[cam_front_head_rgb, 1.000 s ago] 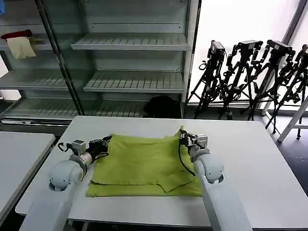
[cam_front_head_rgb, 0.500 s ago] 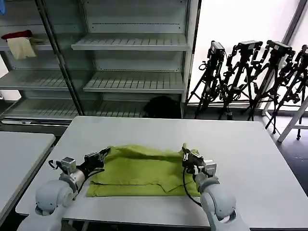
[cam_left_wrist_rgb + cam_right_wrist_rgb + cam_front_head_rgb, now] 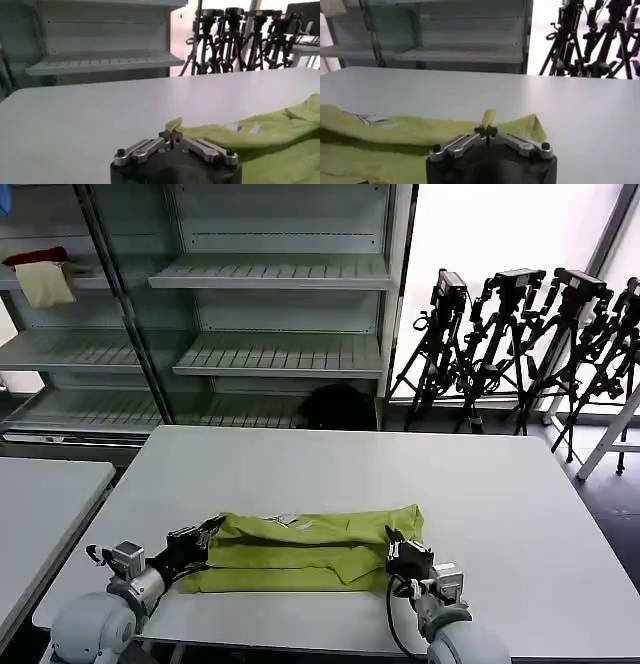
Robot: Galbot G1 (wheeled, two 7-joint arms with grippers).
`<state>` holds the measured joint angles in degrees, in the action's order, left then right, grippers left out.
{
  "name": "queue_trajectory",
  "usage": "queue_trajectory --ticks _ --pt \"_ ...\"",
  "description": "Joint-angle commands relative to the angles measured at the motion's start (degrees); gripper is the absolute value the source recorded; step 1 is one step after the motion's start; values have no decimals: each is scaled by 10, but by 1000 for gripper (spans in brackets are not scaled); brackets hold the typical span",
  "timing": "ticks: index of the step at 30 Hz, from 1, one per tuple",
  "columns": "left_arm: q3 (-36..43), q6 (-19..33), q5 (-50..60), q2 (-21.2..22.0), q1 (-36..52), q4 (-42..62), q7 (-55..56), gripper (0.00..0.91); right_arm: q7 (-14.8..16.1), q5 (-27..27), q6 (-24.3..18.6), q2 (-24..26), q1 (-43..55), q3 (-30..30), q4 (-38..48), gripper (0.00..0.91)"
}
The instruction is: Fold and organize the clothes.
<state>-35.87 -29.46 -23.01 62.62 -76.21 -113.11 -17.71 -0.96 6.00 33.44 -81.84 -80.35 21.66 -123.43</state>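
T-shirt (image 3: 310, 549): lime yellow-green, lying as a long doubled-over band on the near part of the white table (image 3: 500, 504), its top layer drawn towards me over the lower one; a small white print shows on the upper layer.
Left gripper (image 3: 208, 533): I've got it at the T-shirt's left end, low over the table, fingers pinched tight on a corner of the cloth; my left wrist camera shows that corner poking up between the tips (image 3: 172, 131).
Right gripper (image 3: 397, 546): at the T-shirt's right end, near its back edge, clamped on a little upright tab of fabric (image 3: 488, 120).
Shelving (image 3: 270, 304): well behind the T-shirt, past the table's far edge.
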Motion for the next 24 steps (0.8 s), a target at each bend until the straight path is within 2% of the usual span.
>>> queue_trajectory --ticks 1,10,23,24 --pt "-1 -1 67 3 -43 -35 -8 10 -1 -21 0 -1 -34 3 -20 0" --pt "15 -8 134 9 -24 -30 10 10 -25 -90 -1 -11 -22 3 -2 0" --pt "18 -22 168 8 -18 -28 26 10 -25 -150 0 -15 -8 -5 21 0" --pt "19 -22 170 9 -19 -30 25 10 -22 -158 0 -15 -9 -5 20 907"
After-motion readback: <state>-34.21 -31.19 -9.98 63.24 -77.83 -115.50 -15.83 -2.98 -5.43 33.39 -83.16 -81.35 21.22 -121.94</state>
